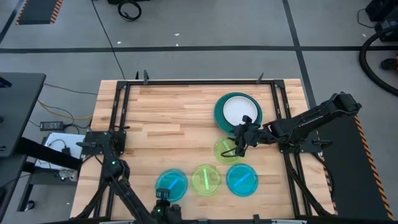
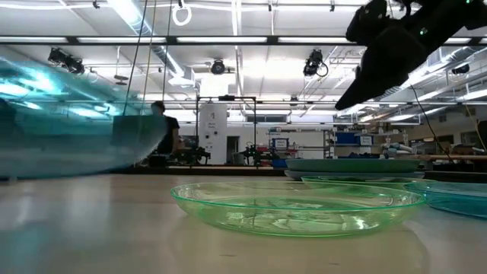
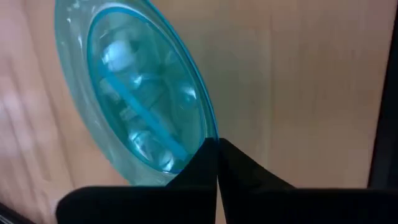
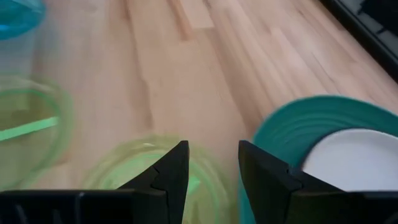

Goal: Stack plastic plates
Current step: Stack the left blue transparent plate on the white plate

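A white plate (image 1: 239, 111) lies on a large teal plate (image 1: 219, 113) toward the table's far right. No blue or black plate shows. One small lime plate (image 1: 224, 151) lies just near of that stack. A lime plate (image 1: 205, 180) and a cyan plate (image 1: 242, 180) lie in a row by the near edge, and another cyan plate is lifted left of them. My right gripper (image 4: 213, 155) is open and hovers between the lime plate (image 4: 137, 168) and the teal plate (image 4: 323, 118). My left gripper (image 3: 217, 149) is shut at the near rim of the left cyan plate (image 3: 143, 93). My left gripper's shut fingertips (image 3: 208, 155) stand right at the near rim (image 3: 211, 134) of the left cyan plate, coming from the table's near side. They hold the rim.
A black frame (image 1: 186, 82) runs along the table's far edge and down both sides. The far part of the left half of the wooden top (image 1: 155, 124) is bare. In the low view, the middle lime plate (image 2: 297, 205) sits flat in front, with the stack (image 2: 350, 164) behind it.
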### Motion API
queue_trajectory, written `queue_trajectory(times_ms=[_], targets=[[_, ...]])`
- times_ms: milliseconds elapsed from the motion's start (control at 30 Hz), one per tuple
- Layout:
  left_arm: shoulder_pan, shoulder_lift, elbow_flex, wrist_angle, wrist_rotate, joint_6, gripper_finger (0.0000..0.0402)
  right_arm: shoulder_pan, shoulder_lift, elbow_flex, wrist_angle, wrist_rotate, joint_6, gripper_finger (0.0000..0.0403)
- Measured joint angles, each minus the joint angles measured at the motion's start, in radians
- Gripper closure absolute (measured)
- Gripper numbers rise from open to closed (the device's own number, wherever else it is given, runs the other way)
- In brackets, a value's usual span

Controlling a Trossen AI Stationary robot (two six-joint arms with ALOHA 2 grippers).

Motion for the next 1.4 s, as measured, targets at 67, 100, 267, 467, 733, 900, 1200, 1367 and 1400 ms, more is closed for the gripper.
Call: queue_trajectory(times_ms=[67,100,267,467,733,900,1200,1367,1400], targets=[[0.02,-0.019,0.0,-0.001,-0.021,0.044,0.0396,0.02,-0.002,0.009,-0.003,-0.003,0.001,0.0254],[0.031,-0.029,0.0,0.0,-0.03,0.076,0.0396,0.029,-0.002,0.009,-0.005,-0.001,-0.008,0.0255],[0.116,-0.056,0.0,-0.001,-0.075,0.269,0.0396,0.065,-0.002,0.009,-0.068,0.025,0.033,0.0259],[0.23,-0.056,0.0,-0.001,-0.162,0.575,0.0396,0.116,-0.002,0.009,-0.135,-0.01,0.138,0.0263],[0.403,-0.056,0.0,0.009,-0.281,0.897,0.0396,0.18,-0.057,0.009,-0.274,0.019,0.258,0.0264],[0.535,-0.056,0.0,0.059,-0.344,1.083,0.0396,0.182,-0.118,0.009,-0.355,0.062,0.331,0.0264],[0.757,-0.057,0.0,0.275,-0.343,1.469,0.0397,0.182,-0.224,0.008,-0.444,0.088,0.406,0.0264],[0.847,-0.057,0.0,0.404,-0.252,1.685,0.0397,0.182,-0.295,0.008,-0.464,0.137,0.411,0.0264],[0.864,-0.057,0.0,0.436,-0.225,1.719,0.0397,0.182,-0.308,0.008,-0.465,0.148,0.411,0.0264]])
